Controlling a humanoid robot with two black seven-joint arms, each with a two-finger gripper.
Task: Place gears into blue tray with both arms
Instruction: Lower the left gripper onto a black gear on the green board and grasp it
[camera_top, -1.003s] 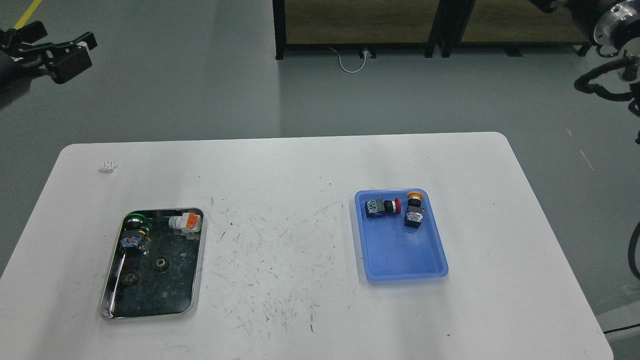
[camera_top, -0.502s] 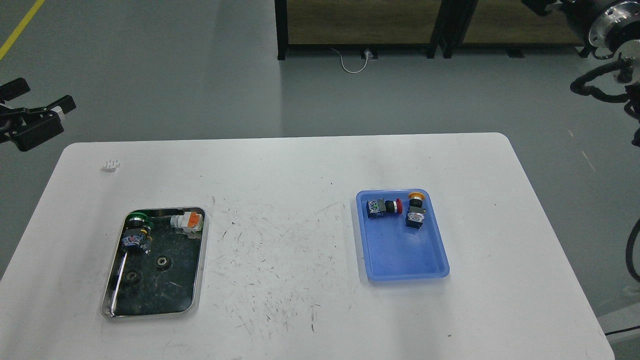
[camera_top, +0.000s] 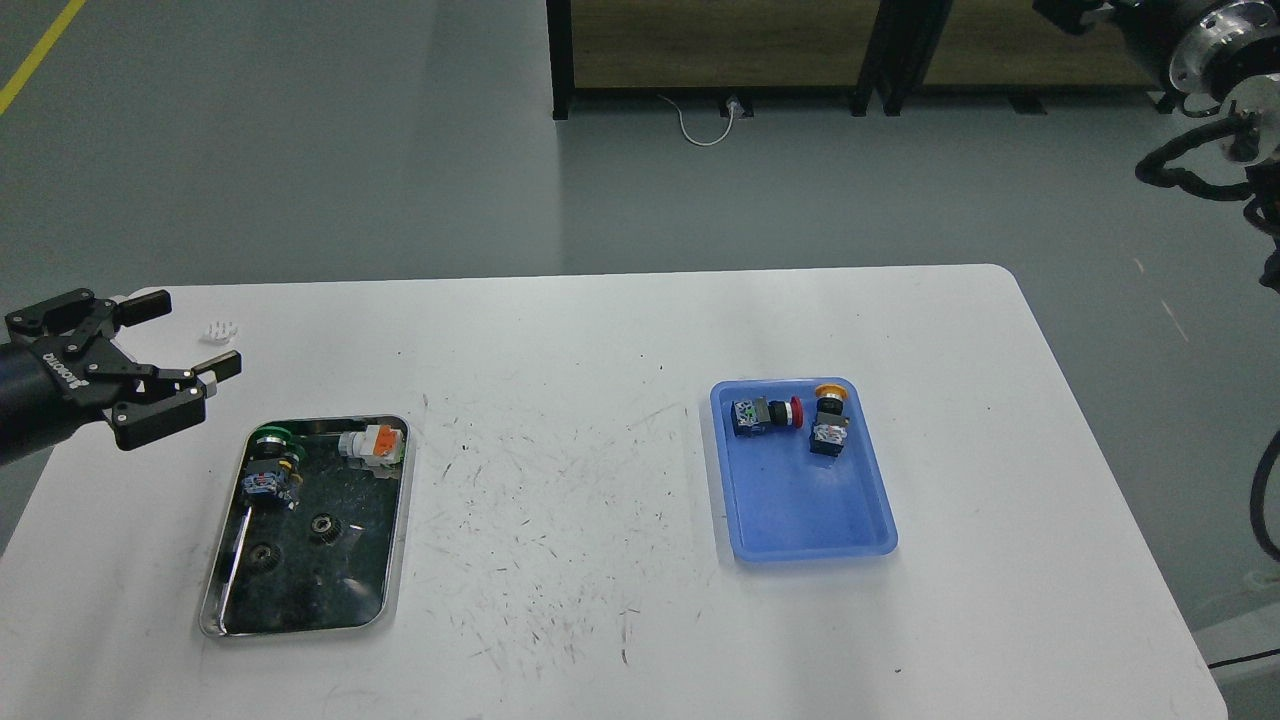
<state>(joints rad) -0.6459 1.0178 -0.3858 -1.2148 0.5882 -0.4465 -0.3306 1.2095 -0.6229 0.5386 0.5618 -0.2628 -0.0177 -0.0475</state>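
Note:
Two small black gears lie in the steel tray (camera_top: 395, 520) on the left of the table: one gear (camera_top: 322, 525) near the tray's middle, the other gear (camera_top: 263, 557) lower left of it. The blue tray (camera_top: 800, 520) sits right of centre and holds two push-button switches at its far end. My left gripper (camera_top: 192, 338) hovers open above the table's left edge, up and left of the steel tray, with nothing between its fingers. Of my right arm (camera_top: 1215, 60) only joints, cables and part of the gripper show at the top right.
In the steel tray's far end lie a green-capped switch (camera_top: 268, 465) and an orange-and-white switch (camera_top: 372, 444). A small white part (camera_top: 219, 329) rests on the table near the far left corner. Dark shelving stands beyond the table.
My left gripper has dropped from high at the far left down to some way above the table's left edge and moved right, closer to the steel tray. The gears and trays have not moved.

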